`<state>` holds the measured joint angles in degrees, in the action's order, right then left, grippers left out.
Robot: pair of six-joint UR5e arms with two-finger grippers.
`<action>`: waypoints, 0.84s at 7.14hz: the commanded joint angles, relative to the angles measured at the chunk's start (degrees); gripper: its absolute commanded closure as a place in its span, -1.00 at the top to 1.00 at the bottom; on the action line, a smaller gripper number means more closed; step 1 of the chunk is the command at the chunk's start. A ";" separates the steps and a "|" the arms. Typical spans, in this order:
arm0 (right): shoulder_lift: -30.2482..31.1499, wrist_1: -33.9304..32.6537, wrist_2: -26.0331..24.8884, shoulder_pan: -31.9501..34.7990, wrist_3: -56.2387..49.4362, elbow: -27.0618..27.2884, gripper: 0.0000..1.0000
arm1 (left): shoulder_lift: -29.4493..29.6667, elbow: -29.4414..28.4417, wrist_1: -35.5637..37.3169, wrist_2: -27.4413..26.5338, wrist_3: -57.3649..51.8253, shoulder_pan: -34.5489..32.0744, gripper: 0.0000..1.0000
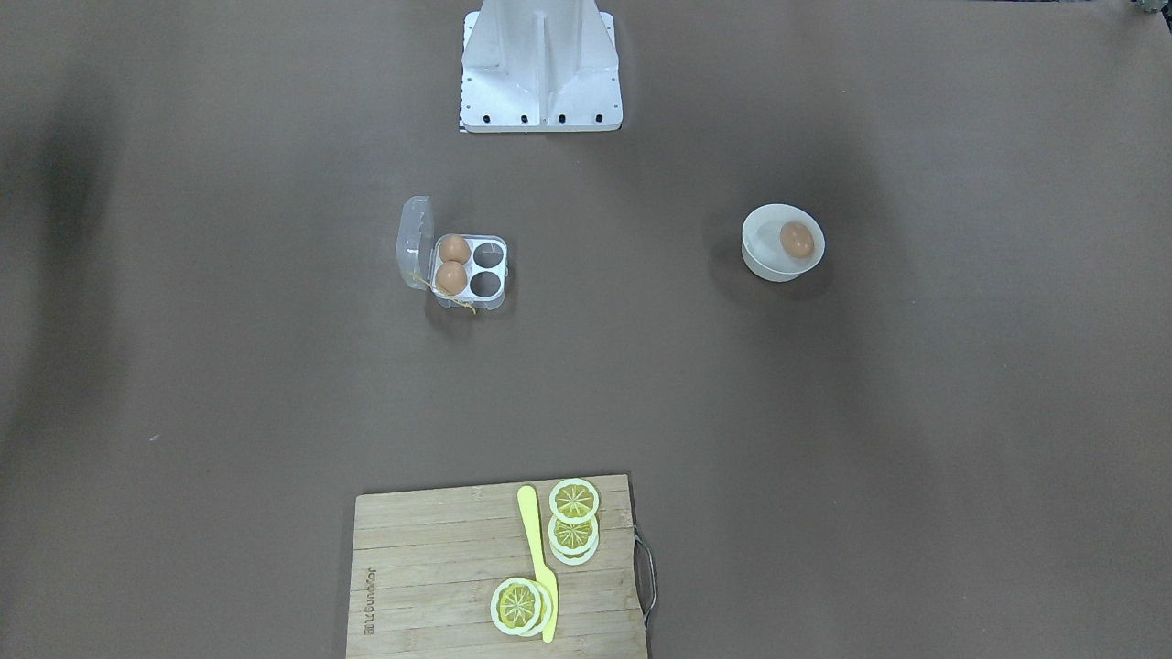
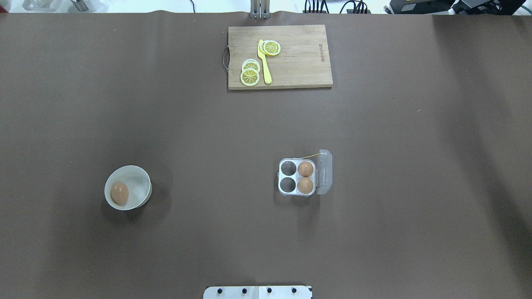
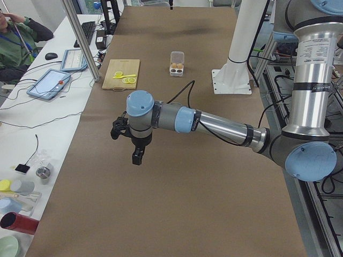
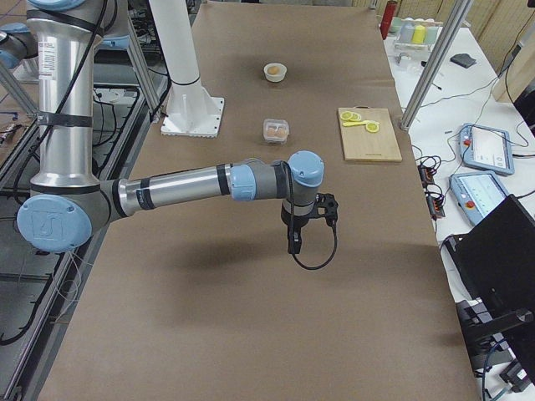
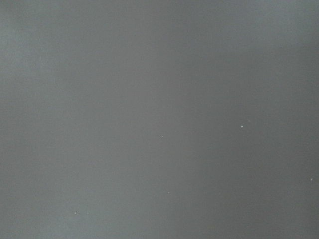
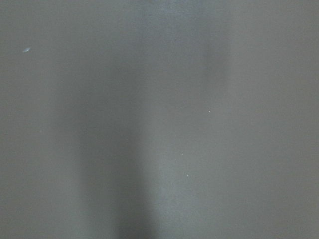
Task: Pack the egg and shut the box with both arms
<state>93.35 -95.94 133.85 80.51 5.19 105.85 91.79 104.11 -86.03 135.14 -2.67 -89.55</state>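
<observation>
Matte brown table (image 2: 374,232). Left arm (image 3: 214,123) and right arm (image 4: 175,188) are grey-silver tubes with blue caps. Left gripper (image 3: 136,155) and right gripper (image 4: 294,242) are black, over bare table; finger spread cannot be told. Square clear-plastic box (image 2: 282,176) lies beyond the right gripper, lid up. Farther beyond, well apart, a round white bowl (image 2: 137,185) holds the smooth oval egg (image 2: 119,193).

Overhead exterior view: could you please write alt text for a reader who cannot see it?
One egg lies in a white bowl at left on a brown table; an open clear egg box right of centre holds two more eggs, two cells empty. A cutting board with lemon slices and a yellow knife sits at the far edge.
</observation>
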 commanded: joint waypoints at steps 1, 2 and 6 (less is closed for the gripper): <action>-3.07 1.28 0.36 -1.58 -0.17 -0.12 1.00 | 3.02 -2.67 -2.83 0.38 3.17 2.09 0.96; -4.56 1.20 0.18 -3.24 0.00 -0.20 1.00 | 3.22 -2.25 -6.05 1.43 3.98 2.44 0.96; -12.82 1.20 -0.34 -8.86 6.63 0.14 1.00 | 3.13 -2.86 -15.12 3.97 4.68 4.12 0.97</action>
<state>83.29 -94.75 133.83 73.91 7.73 105.75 94.82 101.64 -99.83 137.46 1.36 -85.59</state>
